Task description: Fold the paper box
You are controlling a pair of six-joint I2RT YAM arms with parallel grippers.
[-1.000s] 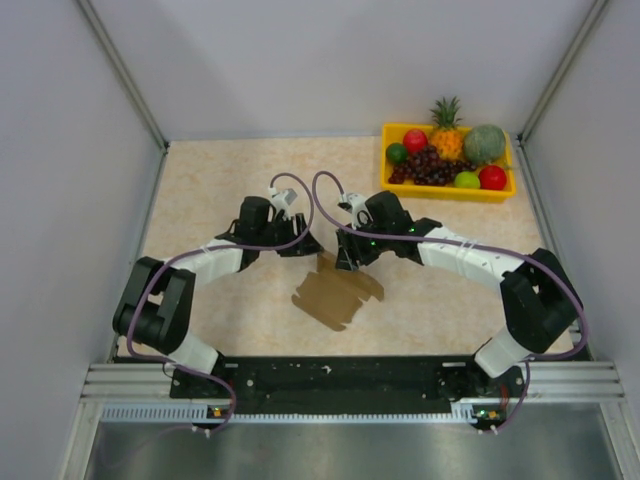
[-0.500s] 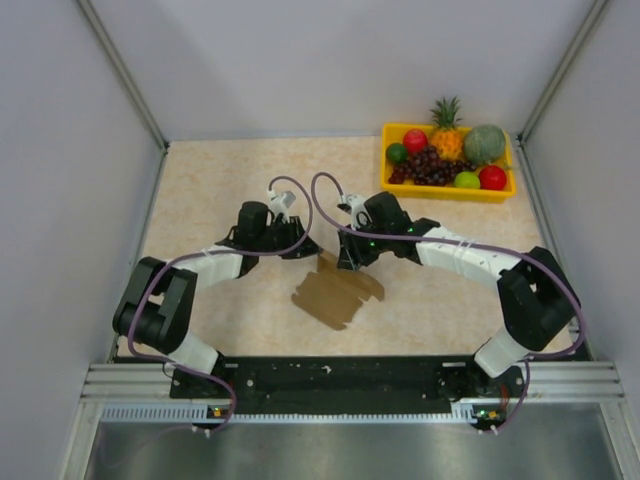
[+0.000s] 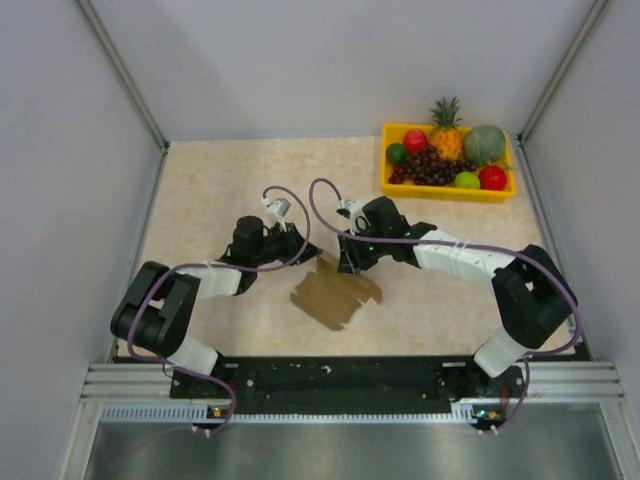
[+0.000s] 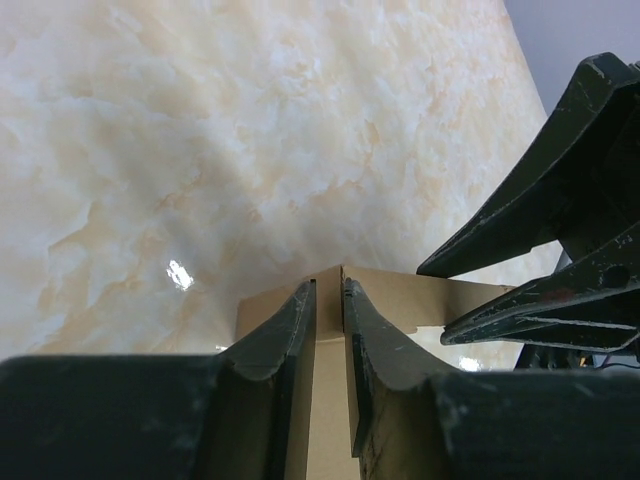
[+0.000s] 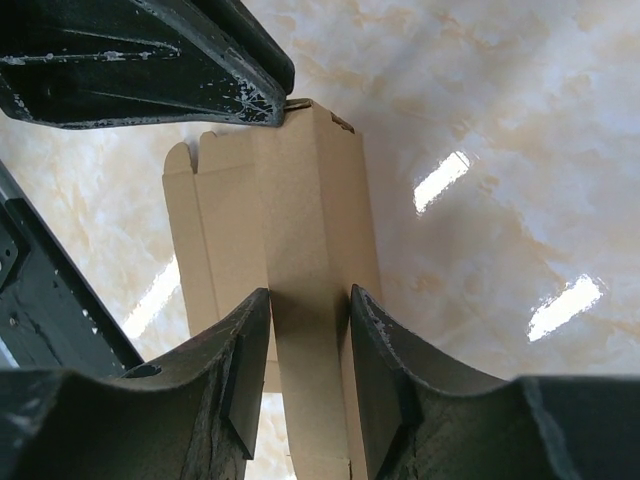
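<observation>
Because the paper box (image 3: pixel 335 290) lies mostly flat at the middle of the table (image 3: pixel 220 180), I hold its raised far end from both sides. My left gripper (image 4: pixel 327 292) pinches the thin upturned edge, fingers nearly together. My right gripper (image 5: pixel 310 296) clasps a wider folded strip, so I judge the crease can be worked between them.
</observation>
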